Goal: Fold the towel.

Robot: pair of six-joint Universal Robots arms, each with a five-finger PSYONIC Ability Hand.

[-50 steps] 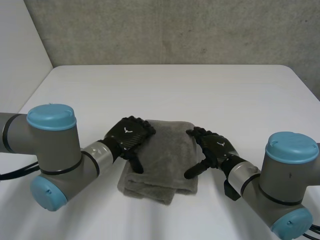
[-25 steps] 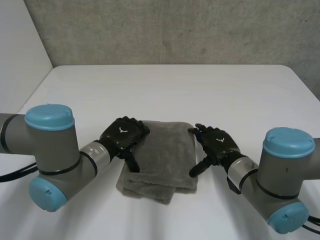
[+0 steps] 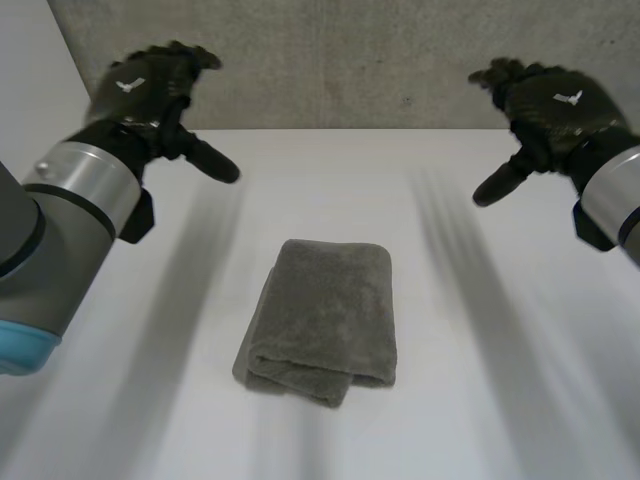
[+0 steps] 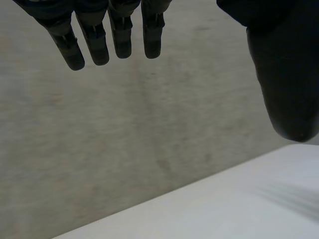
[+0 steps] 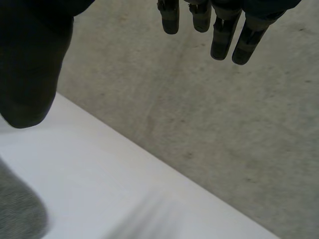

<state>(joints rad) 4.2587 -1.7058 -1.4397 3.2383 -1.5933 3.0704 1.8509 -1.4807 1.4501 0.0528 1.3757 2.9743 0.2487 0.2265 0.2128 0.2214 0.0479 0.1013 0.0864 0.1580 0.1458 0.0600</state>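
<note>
Left hand [image 3: 148, 88]: high over the far left of the table [image 3: 480, 380], fingers straight, thumb spread wide, holding nothing. Right hand [image 3: 552, 100]: high at far right, fingers likewise straight, empty. Towel [image 3: 322, 318]: grey, folded into a thick rectangle, lying mid-table, well apart from both hands

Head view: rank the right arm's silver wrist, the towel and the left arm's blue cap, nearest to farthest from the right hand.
1. silver wrist, just behind the right hand
2. towel, in the middle
3. blue cap, far left
</note>
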